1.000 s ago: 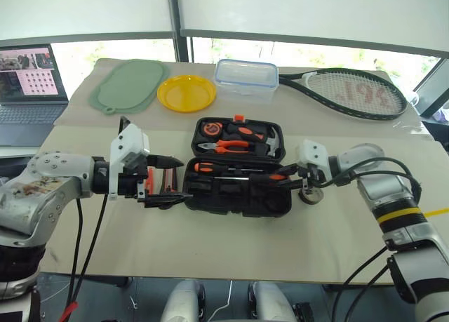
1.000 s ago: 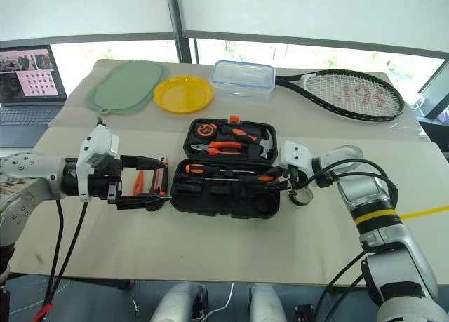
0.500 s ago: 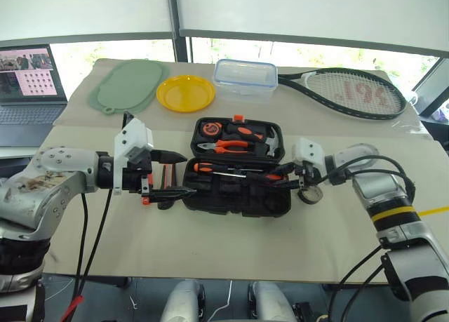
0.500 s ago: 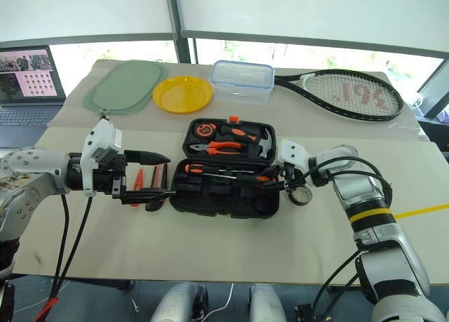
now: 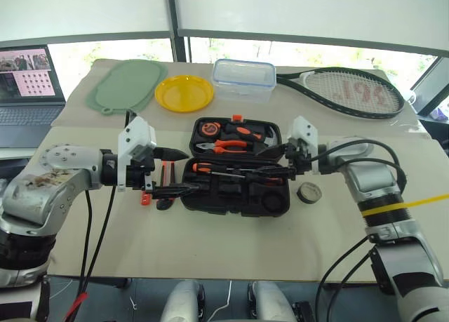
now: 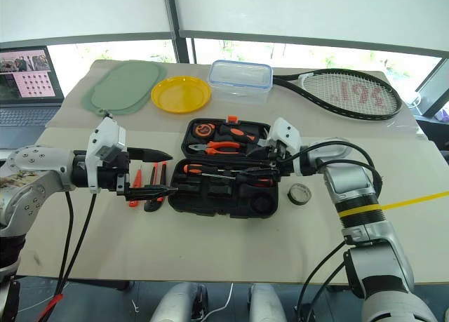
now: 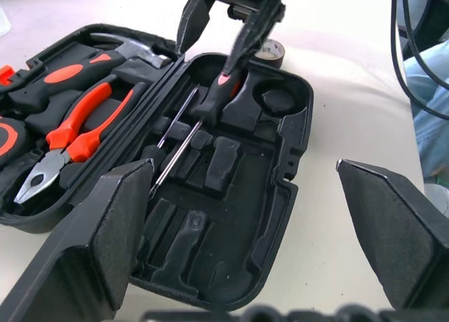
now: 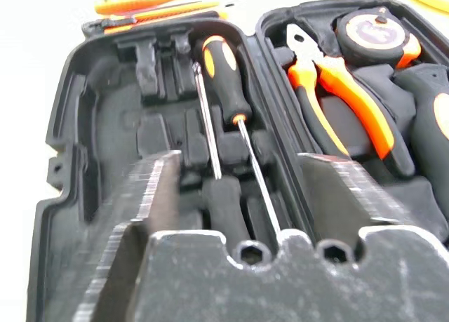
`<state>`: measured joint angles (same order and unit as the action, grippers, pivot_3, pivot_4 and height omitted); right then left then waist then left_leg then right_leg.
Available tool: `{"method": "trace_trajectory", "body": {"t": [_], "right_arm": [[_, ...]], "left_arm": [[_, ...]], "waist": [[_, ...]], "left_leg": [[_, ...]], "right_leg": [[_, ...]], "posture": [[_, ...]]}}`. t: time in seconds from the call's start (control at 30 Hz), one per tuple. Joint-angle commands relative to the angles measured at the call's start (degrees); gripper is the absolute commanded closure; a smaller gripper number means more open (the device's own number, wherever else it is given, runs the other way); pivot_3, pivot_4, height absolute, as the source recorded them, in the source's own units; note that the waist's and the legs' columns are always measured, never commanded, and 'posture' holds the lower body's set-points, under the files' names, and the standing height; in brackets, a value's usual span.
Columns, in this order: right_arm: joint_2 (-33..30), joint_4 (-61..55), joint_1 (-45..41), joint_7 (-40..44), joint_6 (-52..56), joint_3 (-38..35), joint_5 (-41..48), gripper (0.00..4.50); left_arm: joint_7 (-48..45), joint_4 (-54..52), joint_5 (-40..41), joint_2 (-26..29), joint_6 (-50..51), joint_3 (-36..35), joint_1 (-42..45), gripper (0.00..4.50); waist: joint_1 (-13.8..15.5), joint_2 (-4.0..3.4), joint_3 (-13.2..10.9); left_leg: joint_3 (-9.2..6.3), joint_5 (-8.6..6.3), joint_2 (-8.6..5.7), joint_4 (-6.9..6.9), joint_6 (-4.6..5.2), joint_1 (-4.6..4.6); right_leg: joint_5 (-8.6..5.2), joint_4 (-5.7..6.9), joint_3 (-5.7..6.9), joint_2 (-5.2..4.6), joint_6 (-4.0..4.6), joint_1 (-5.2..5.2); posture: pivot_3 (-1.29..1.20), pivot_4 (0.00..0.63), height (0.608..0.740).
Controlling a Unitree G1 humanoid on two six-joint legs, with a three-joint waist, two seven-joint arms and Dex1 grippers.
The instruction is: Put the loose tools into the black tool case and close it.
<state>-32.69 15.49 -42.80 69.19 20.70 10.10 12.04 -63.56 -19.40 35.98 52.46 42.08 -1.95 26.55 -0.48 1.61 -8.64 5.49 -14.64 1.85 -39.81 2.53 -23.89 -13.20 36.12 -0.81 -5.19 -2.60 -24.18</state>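
The black tool case (image 5: 210,199) lies open in the middle of the table. Its lid half holds pliers, a tape measure and a hammer. Two screwdrivers (image 8: 221,62) lie in the base half, along the hinge. My right gripper (image 5: 277,162) hovers open over the case's right end with nothing between its fingers. The dark tape roll (image 5: 309,191) sits on the table just right of the case. My left gripper (image 5: 174,172) stands wide open and empty at the case's left edge. Beneath it on the table lie the orange tester pen (image 6: 133,194) and the utility knife (image 6: 154,189).
At the back of the table are a green mat (image 5: 126,85), a yellow plate (image 5: 184,92), a clear blue-rimmed box (image 5: 244,78) and a tennis racket (image 5: 351,90). A laptop (image 5: 28,83) stands off the far left corner.
My right gripper has lifted and swung left, from beside the tape roll to above the case's right end. The tape roll stays on the table. The left gripper has kept its place.
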Motion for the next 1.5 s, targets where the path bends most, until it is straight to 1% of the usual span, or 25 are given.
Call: {"method": "trace_trajectory", "body": {"t": [0.03,0.07,0.13,0.17,0.3,0.57,0.7,0.8,0.93,1.0,1.03,1.07,1.1,1.27,1.33,1.4,1.5], "right_arm": [[0.7,-0.2,0.4,-1.7,-1.2,0.4,-1.2,3.25],[0.9,-0.2,0.6,-1.8,-1.3,0.6,-1.4,3.67],[1.5,0.0,0.9,-2.3,-1.4,0.9,-1.8,4.29],[2.0,0.3,1.0,-2.7,-1.5,1.1,-2.0,4.45],[3.9,1.4,1.9,-4.6,-0.8,2.7,-3.6,4.45],[3.2,1.9,3.8,-4.8,-1.9,8.7,-9.7,4.45],[3.4,2.8,3.7,-6.3,-3.6,9.7,-12.3,4.45],[3.9,-0.8,3.5,-5.2,-2.0,7.3,-8.9,4.45],[4.1,-10.8,3.1,-3.6,4.8,0.5,0.6,4.45],[1.9,-18.1,1.7,-3.5,12.4,-5.2,7.9,3.89],[0.3,-21.5,1.6,-3.0,16.1,-7.7,11.6,3.8],[-0.7,-23.9,1.6,-2.8,18.7,-9.3,14.2,3.35],[-2.2,-26.0,2.0,-2.4,20.6,-10.6,16.3,3.09],[-7.8,-33.1,4.3,-1.0,25.0,-14.5,23.8,1.26],[-9.2,-35.0,5.5,-0.8,25.5,-15.4,25.8,0.64],[-10.3,-36.7,6.8,-1.2,25.7,-16.1,27.2,0.07],[-11.0,-38.4,8.1,-2.4,26.0,-16.5,28.9,0.07]], "left_arm": [[-0.3,-0.3,-0.5,0.3,-1.4,-0.6,1.0,0.0],[-0.3,-0.3,-0.5,0.4,-1.5,-0.6,1.1,0.0],[-0.3,-0.3,-0.5,0.4,-1.5,-0.6,1.0,0.0],[-0.2,-0.3,-0.6,0.4,-1.6,-0.6,1.0,0.0],[-0.4,-0.2,-0.8,0.5,-1.8,-0.5,0.9,0.0],[-1.8,1.5,-2.0,0.8,-2.5,-0.3,2.2,0.0],[-1.7,1.8,-2.7,0.3,-2.8,0.2,2.6,0.0],[-1.0,1.7,-2.9,0.2,-2.8,-0.1,1.9,0.0],[2.1,1.4,-3.0,0.2,-2.0,-2.9,-0.9,0.0],[5.8,-0.2,-2.2,0.8,0.6,-9.0,-6.7,0.0],[7.4,-1.5,-1.8,1.1,2.2,-12.9,-10.6,0.0],[8.5,-2.5,-1.5,1.2,3.3,-15.5,-13.3,0.0],[9.3,-3.7,-1.6,1.1,4.1,-19.3,-17.1,0.0],[11.4,-7.4,-3.4,-0.5,6.1,-35.9,-35.8,0.0],[12.8,-7.1,-4.4,-1.7,6.7,-40.5,-41.1,0.0],[14.3,-7.0,-4.1,-2.6,8.5,-43.4,-44.0,0.0],[16.9,-7.7,-3.0,-3.3,11.4,-43.8,-44.2,0.0]], "waist": [[-0.1,0.0,0.0],[-0.1,0.0,0.0],[-0.1,0.0,0.0],[-0.1,0.0,0.0],[-0.2,0.0,0.0],[-0.1,0.0,0.0],[-0.2,0.05,0.1],[-0.2,0.05,0.1],[-0.2,0.02,0.0],[-0.4,-0.04,0.0],[-0.6,-0.1,-0.1],[-0.5,-0.1,-0.1],[-0.4,-0.1,-0.1],[-0.3,-0.07,-0.1],[-0.3,-0.07,-0.1],[0.0,-0.07,-0.1],[0.5,-0.05,-0.1]], "left_leg": [[0.0,0.0,0.0,0.0,0.0,0.0],[0.0,0.0,0.01,0.0,0.0,0.0],[0.0,0.0,0.0,0.0,0.0,0.0],[0.01,0.0,0.0,0.0,0.0,0.0],[-0.01,0.0,0.02,0.01,0.0,0.0],[0.0,0.0,0.01,-0.01,0.0,0.05],[0.0,0.0,0.01,0.0,0.0,0.1],[0.0,0.01,0.03,0.0,-0.02,0.15],[0.0,0.01,0.04,0.01,-0.02,0.09],[0.01,0.01,0.06,0.01,-0.02,-0.02],[0.02,0.01,0.13,0.02,-0.02,-0.08],[0.0,0.01,0.13,0.03,-0.02,-0.11],[0.0,0.01,0.16,0.05,-0.02,-0.11],[-0.07,-0.09,0.23,0.11,-0.02,-0.06],[-0.04,-0.09,0.22,0.11,-0.03,-0.04],[-0.06,-0.09,0.2,0.11,-0.04,0.05],[-0.13,-0.09,0.21,0.1,-0.05,0.1]], "right_leg": [[0.0,0.01,0.0,0.0,0.0,0.0],[0.0,0.0,0.0,0.01,0.0,-0.01],[0.0,0.01,0.0,0.01,0.0,-0.01],[0.0,0.0,0.0,0.0,0.0,-0.01],[0.0,0.01,0.0,0.03,0.0,-0.01],[0.0,0.02,0.01,0.01,0.0,0.04],[0.0,0.02,0.01,0.02,0.0,0.09],[0.0,0.04,0.01,0.03,0.01,0.12],[-0.01,0.07,0.0,0.02,0.02,0.04],[0.0,0.09,-0.02,0.02,0.02,-0.09],[0.0,0.1,-0.04,0.0,0.03,-0.17],[0.0,0.13,-0.04,-0.02,0.03,-0.2],[0.0,0.12,-0.04,-0.02,0.03,-0.2],[-0.04,-0.05,0.16,-0.12,0.1,-0.11],[-0.07,-0.03,0.16,-0.2,0.15,-0.12],[-0.09,-0.01,0.2,-0.23,0.18,-0.07],[-0.12,-0.01,0.29,-0.29,0.24,-0.03]], "posture": [[0.0,0.15,0.738],[0.0,0.15,0.738],[0.0,0.15,0.738],[0.0,0.15,0.738],[0.0,0.15,0.738],[0.0,0.15,0.738],[0.0,0.15,0.738],[0.0,0.15,0.738],[0.0,0.15,0.738],[0.0,0.15,0.738],[0.0,0.15,0.738],[0.0,0.15,0.738],[0.0,0.15,0.738],[0.0,0.15,0.738],[0.0,0.15,0.738],[0.0,0.15,0.738],[0.0,0.15,0.738]]}}
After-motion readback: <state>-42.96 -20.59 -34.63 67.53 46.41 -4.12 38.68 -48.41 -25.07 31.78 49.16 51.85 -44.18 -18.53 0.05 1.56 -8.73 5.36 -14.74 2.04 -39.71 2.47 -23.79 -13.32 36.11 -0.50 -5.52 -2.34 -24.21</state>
